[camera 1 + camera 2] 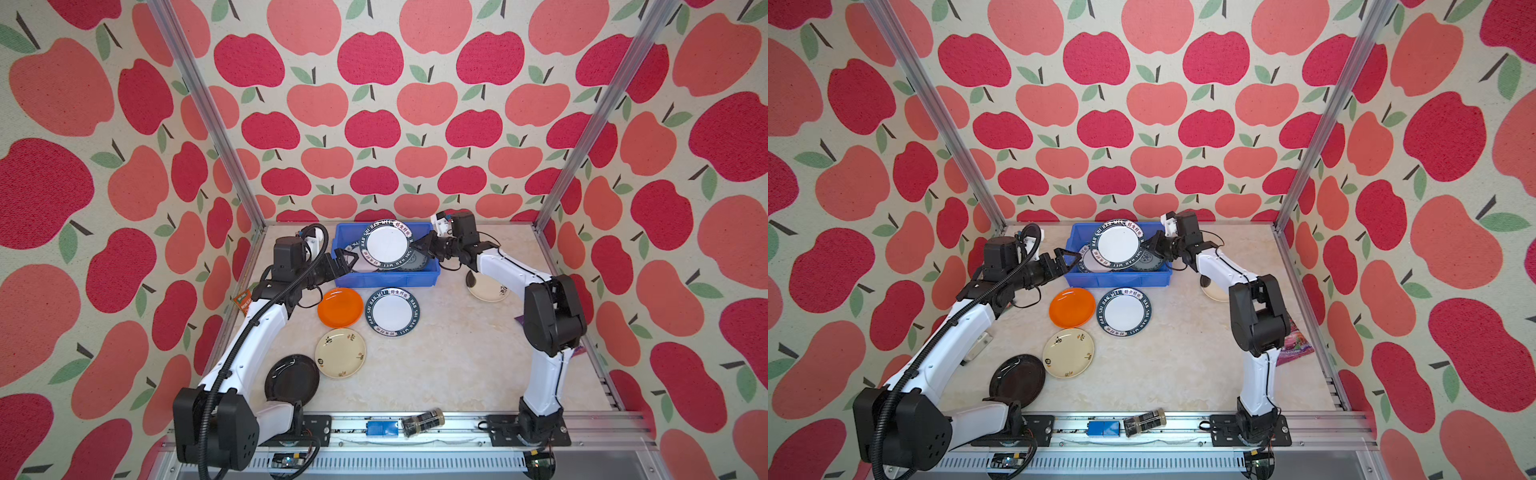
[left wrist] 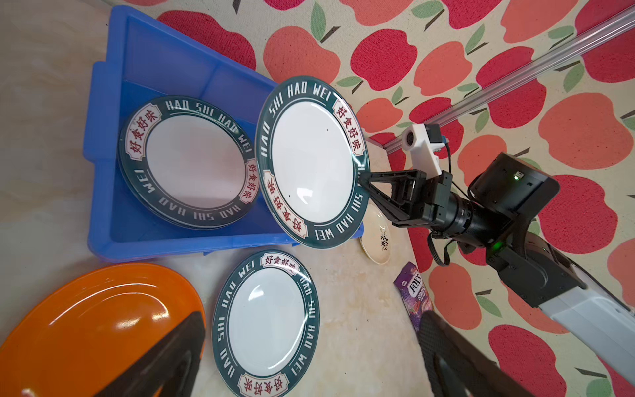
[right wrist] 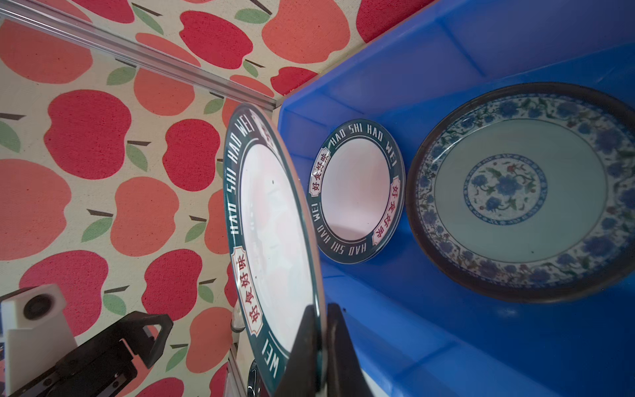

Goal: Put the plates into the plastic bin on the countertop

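On the countertop (image 1: 436,357) the black plate (image 1: 292,380) lies nearest, at the left. The cream plate (image 1: 340,353) is just beyond it. Farther, the orange plate (image 1: 340,307) and a lettered plate (image 1: 392,311) lie side by side, near the bin (image 1: 386,279). A second cream plate (image 1: 486,289) lies at the right, partly under the right arm. The left gripper (image 1: 348,259) stands wide apart at the bin's near left corner and holds nothing. Inside the bin lie a second lettered plate (image 2: 187,161) and the teal plate (image 3: 519,192). The right gripper (image 1: 417,246) is closed on the right rim of the held plate (image 2: 311,161), which is tilted above the bin.
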### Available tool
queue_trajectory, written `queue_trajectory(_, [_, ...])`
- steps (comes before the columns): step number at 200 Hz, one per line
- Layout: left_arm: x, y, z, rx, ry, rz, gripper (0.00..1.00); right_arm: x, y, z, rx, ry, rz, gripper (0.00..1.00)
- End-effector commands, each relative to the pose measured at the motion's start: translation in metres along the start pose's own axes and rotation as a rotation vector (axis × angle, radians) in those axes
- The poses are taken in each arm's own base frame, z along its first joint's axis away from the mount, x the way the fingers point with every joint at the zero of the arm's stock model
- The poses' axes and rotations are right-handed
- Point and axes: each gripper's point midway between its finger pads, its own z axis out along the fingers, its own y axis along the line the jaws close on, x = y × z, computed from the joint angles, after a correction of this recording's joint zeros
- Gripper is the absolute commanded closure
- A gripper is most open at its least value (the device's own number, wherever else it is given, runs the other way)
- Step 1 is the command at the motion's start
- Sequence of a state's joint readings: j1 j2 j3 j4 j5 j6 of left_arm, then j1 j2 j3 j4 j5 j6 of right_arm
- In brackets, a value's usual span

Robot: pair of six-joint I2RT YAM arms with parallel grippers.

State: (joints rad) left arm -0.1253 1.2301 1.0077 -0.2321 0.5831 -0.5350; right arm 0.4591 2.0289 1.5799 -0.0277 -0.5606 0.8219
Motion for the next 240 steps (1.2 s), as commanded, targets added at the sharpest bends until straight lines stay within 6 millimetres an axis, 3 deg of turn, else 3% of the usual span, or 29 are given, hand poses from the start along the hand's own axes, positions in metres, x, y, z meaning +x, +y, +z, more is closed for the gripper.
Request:
queue_trajectory(1, [0.013, 0.014, 0.001, -0.03, 0.029, -0.004, 0.01, -0.007, 0.016, 0.026, -0.041, 0.029, 0.004, 1.0])
queue_trajectory(37, [0.018, 0.021, 0.007, -0.026, 0.04, -0.018, 0.01, -0.01, 0.003, 0.071, -0.032, 0.074, 0.025, 1.0])
queue_trajectory(76, [0.02, 0.029, 0.009, -0.044, 0.049, -0.013, 0.01, -0.001, -0.012, 0.1, -0.006, 0.116, 0.032, 1.0])
queue_trajectory(185, [0.028, 0.045, 0.023, -0.056, 0.075, -0.031, 0.01, 0.01, -0.041, 0.13, 0.088, 0.181, 0.033, 1.0])
queue_trajectory(240, [0.029, 0.047, 0.029, -0.052, 0.082, -0.044, 0.01, 0.014, -0.045, 0.138, 0.085, 0.206, 0.053, 1.0])
